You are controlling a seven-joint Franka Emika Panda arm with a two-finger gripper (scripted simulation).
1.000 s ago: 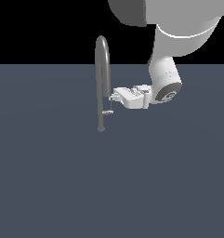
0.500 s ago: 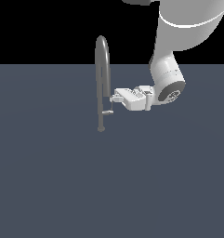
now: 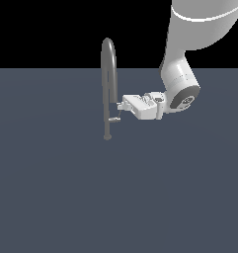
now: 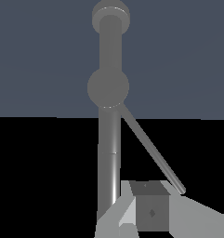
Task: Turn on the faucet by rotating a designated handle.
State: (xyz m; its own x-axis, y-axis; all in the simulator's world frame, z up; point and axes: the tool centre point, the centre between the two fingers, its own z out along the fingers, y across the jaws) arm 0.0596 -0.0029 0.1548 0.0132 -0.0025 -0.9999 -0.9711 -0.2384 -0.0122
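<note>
Standing at the exterior view's left of the middle, the faucet [image 3: 108, 74] is a tall thin grey pipe that bends over at the top. Its small round foot sits on the dark grey floor [image 3: 56, 197]. Low on its stem, a short pale lever, the handle [image 3: 113, 119], sticks out toward the exterior view's right, with a thin rod going up from it.

Next to it, the gripper [image 3: 121, 106] reaches in sideways from the right. Its tip is right by the stem, just above the handle and very near the thin rod. I cannot tell if it touches the rod or the handle. I also cannot tell if the pincer is wide or narrow, because the fingers are too small and hidden here. In the wrist view, a grey block of the gripper [image 4: 148, 211] sits close to the pipe and beside the thin rod [image 4: 150, 148].

Farther right, the big white robot arm [image 3: 182, 74] comes down from the top corner.

Compared with a second ago, the upper arm has swung over and now stands more upright. The gripper has hardly moved. The handle looks the same as before, so I think the turning has not really started and the water is not on yet.
</note>
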